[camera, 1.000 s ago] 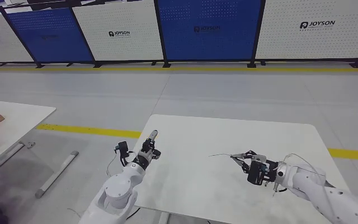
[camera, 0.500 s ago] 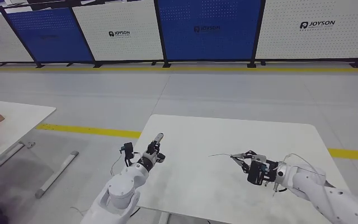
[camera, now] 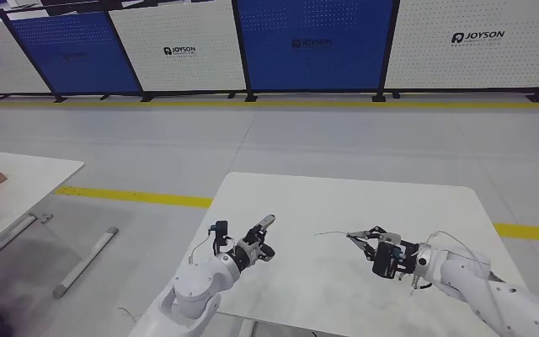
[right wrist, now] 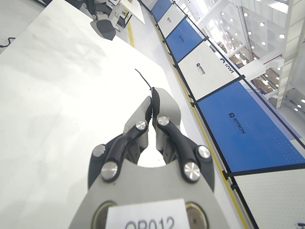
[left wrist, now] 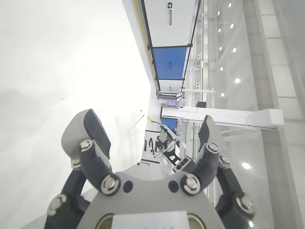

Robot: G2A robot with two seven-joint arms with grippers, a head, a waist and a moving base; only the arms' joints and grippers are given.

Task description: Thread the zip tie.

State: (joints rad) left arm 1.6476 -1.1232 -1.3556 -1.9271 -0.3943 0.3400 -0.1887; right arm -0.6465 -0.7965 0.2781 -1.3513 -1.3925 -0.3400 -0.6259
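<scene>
Zip tie [camera: 331, 233] is thin and black. It sticks out from the right gripper [camera: 358, 237], which is squeezed tight on one end of it, over the right side of the white table [camera: 337, 198]. Its loose end points toward the left gripper [camera: 263, 226]. That one is wide open, holds nothing, and is well apart, over the left side.

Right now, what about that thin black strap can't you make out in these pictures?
Right wrist view: the zip tie has its held end hidden inside the shut right gripper; head or tail, cannot tell.
Top view: the strap is too thin to show whether its free tip touches the table.
Left wrist view: beyond the open left gripper, it is a tiny line.
</scene>
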